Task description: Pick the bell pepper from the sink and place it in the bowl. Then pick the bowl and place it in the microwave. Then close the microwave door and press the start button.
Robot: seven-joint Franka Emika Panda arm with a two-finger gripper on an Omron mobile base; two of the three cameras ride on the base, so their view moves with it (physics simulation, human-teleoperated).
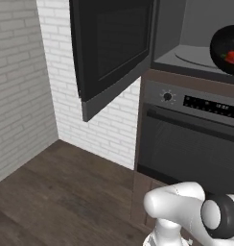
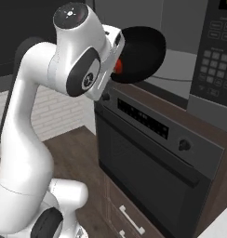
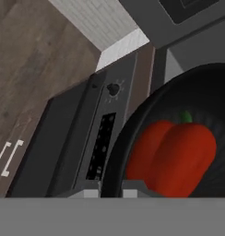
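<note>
Pinched by the rim at lower centre of the hand view, gripper [image 3: 110, 188] clamped on the stiff, likely slippery bowl [image 3: 133, 120], loose bell pepper [image 3: 172, 154] inside, beside the microwave [image 1: 195, 48] mouth.

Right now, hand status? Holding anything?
Hand: shut on the rim of the bowl, carrying it at the microwave opening with the bell pepper inside.
</note>
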